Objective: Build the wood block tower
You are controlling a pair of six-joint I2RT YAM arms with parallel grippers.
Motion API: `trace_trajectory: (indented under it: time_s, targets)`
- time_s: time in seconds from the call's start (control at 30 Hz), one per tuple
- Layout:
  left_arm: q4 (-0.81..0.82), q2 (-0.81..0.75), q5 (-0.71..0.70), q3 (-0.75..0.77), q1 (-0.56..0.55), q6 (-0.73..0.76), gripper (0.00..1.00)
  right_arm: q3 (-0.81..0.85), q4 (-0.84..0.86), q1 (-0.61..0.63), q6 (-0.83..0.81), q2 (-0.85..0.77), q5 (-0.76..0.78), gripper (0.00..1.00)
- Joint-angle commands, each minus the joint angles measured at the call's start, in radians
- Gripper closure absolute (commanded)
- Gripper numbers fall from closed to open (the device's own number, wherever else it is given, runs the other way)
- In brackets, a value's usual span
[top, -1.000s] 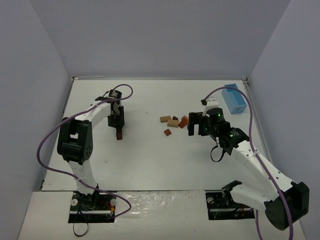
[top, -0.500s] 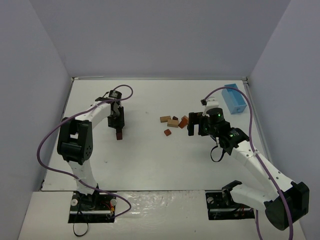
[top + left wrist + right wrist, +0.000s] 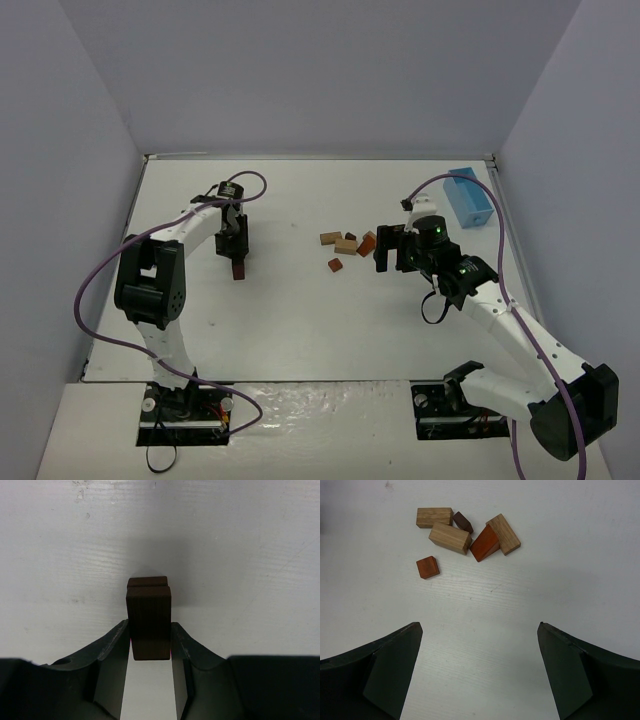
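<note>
My left gripper [image 3: 236, 250] is shut on a dark brown block [image 3: 149, 615], held upright over a second dark brown block [image 3: 147, 581] on the table; this small stack [image 3: 238, 271] is the tower. I cannot tell whether the two blocks touch. My right gripper [image 3: 392, 250] is open wide and empty [image 3: 480, 625], just right of the loose wood blocks [image 3: 345, 243]. These are three tan cuboids [image 3: 450, 537], a reddish wedge [image 3: 485, 544], a small dark brown piece [image 3: 463, 522] and a reddish cube [image 3: 427, 567].
A light blue box [image 3: 467, 198] lies at the back right, beyond the right arm. White walls enclose the table on the left, back and right. Purple cables loop from both arms.
</note>
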Motion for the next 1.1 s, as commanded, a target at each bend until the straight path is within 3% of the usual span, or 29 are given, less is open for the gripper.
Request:
trace_trajectory:
  time_s: [0.0,0.13,0.37,0.5,0.83,1.07]
  targets:
    - [0.021,-0.053,0.010,0.012,0.009,0.005,0.91,0.014,0.034,-0.007,-0.016,-0.020,-0.008,0.03]
    - [0.020,-0.059,0.008,0.003,0.007,-0.009,0.81,0.011,0.034,-0.007,-0.015,-0.021,-0.005,0.03]
    - [0.019,-0.073,0.006,0.004,0.009,-0.013,0.55,0.012,0.034,-0.007,-0.018,-0.020,-0.008,0.03]
    - [0.017,-0.080,0.014,0.006,0.007,-0.019,0.46,0.016,0.034,-0.007,-0.019,-0.020,-0.008,0.02]
    - [-0.037,-0.215,-0.006,0.077,0.009,-0.040,0.43,0.064,0.034,-0.007,-0.015,0.040,-0.037,0.03]
    - [-0.066,-0.455,-0.023,0.045,0.007,-0.054,0.42,0.189,0.032,-0.007,-0.040,0.278,-0.110,0.09]
